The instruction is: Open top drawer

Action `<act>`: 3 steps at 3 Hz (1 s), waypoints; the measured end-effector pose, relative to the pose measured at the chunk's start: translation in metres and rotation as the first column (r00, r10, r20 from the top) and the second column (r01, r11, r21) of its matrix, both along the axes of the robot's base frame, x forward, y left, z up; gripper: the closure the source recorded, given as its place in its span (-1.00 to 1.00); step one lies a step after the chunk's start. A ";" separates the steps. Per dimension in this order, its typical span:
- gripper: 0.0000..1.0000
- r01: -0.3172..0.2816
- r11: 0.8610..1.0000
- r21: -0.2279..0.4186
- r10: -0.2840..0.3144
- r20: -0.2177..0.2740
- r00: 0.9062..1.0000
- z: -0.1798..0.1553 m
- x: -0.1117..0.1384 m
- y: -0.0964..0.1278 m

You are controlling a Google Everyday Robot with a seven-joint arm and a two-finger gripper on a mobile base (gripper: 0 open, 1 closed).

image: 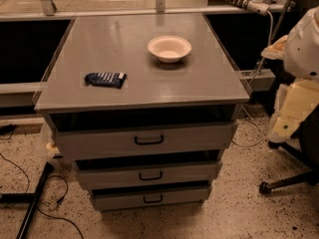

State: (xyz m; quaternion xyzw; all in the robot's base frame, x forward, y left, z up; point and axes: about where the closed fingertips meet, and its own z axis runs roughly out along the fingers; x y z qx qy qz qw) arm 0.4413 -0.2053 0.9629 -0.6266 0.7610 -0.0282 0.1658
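— Where is the gripper hanging?
— Off at the right edge, beside the table, well apart from the black handle. It is gaping.
— Which step is running?
— The approach, I'd judge. It is needing to swing left and nearer, onto that handle.
— And the top drawer?
— It is sitting just under the table's top, showing the widest grey front and looking barely pulled out.
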 end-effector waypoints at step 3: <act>-1.00 -0.246 0.926 0.288 0.227 0.099 0.969 -0.098 0.020 0.042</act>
